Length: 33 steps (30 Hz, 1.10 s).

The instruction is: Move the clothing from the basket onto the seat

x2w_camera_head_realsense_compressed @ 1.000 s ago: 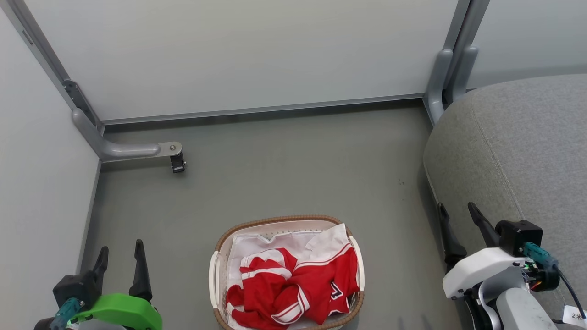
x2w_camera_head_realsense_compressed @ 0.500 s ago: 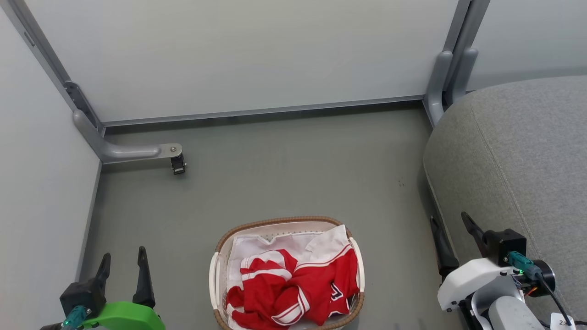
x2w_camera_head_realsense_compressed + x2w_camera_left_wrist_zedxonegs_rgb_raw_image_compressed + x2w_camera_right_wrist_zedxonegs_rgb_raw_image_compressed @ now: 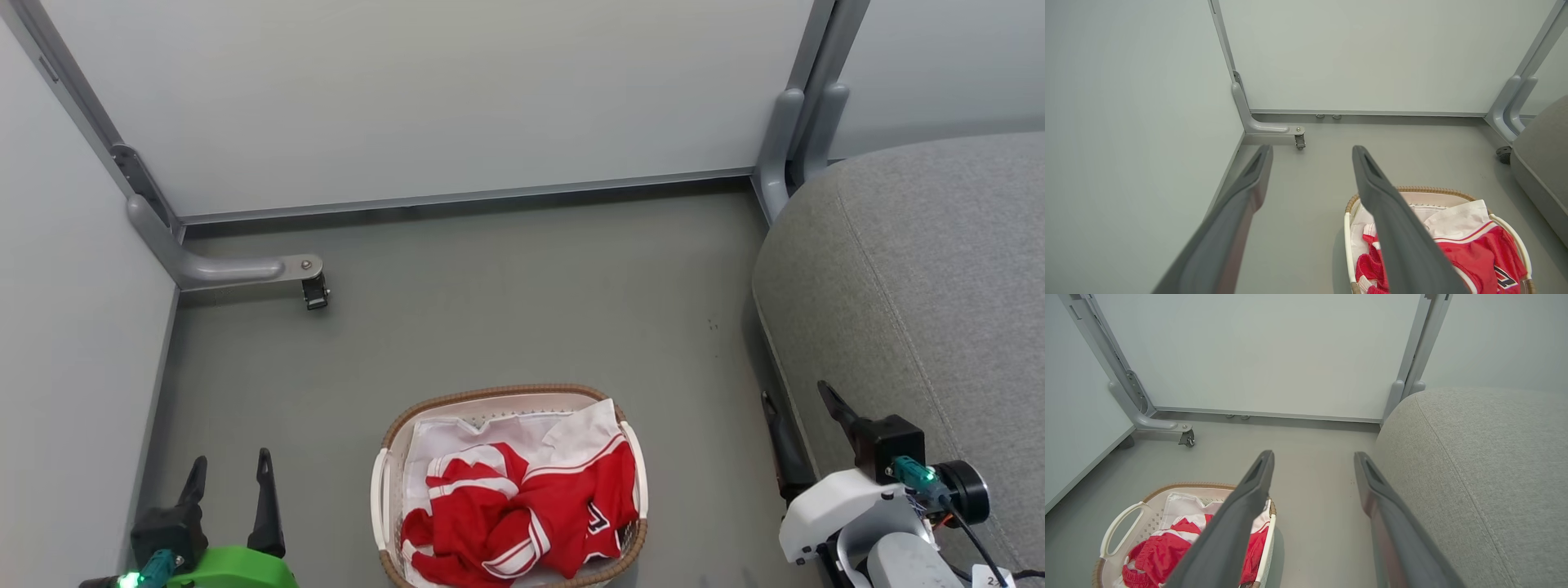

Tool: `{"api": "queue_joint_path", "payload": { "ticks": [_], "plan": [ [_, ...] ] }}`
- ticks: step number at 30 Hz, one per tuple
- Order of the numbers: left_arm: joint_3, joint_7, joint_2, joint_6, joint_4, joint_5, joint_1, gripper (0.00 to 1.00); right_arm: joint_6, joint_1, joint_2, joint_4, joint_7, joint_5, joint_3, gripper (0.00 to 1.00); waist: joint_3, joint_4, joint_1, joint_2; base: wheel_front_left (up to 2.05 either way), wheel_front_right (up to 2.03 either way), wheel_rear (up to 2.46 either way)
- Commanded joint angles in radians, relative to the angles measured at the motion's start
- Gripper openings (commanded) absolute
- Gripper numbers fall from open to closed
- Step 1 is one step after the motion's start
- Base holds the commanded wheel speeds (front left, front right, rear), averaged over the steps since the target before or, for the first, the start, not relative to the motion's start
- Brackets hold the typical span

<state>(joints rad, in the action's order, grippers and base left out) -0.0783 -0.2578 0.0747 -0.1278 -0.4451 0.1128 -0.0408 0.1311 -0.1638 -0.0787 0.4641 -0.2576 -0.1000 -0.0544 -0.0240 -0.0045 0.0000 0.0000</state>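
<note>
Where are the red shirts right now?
The red clothing lies bunched in the basket on the floor, low in the head view's middle, with the grey seat to its right.

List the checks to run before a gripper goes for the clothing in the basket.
1. Left gripper open and empty: ok.
2. Right gripper open and empty: ok.
3. Clothing lying on top in the basket: ok.
4. Seat bare where seen: ok.
5. Clothing free of the white cloth beneath: cannot tell.
6. Right gripper apart from the seat's edge: cannot tell.
</note>
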Motion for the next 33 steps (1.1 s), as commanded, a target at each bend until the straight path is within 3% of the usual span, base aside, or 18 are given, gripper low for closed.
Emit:
{"api": "queue_joint_path", "payload": {
  "ticks": [1, 15, 33],
  "plan": [
    [0.008, -0.012, -0.002, -0.004, -0.003, -0.015, 0.015, 1.0, -0.001, 0.003, -0.002, 0.0, -0.009, 0.021, 0.0, 1.0, -0.009, -0.003, 0.0, 0.0, 0.0, 0.0, 0.0],
    [0.148, -0.007, 0.029, -0.004, -0.047, 0.131, -0.112, 1.0, -0.001, -0.095, 0.021, -0.072, -0.009, 0.028, 0.03, 1.0, -0.223, -0.046, 0.0, 0.0, 0.0, 0.0, 0.0],
    [0.539, -0.006, 0.069, -0.004, -0.16, 0.351, -0.375, 1.0, -0.001, -0.226, 0.026, -0.164, -0.009, -0.04, -0.015, 1.0, -0.502, -0.114, 0.0, 0.0, 0.0, 0.0, 0.0]
  ]
}}
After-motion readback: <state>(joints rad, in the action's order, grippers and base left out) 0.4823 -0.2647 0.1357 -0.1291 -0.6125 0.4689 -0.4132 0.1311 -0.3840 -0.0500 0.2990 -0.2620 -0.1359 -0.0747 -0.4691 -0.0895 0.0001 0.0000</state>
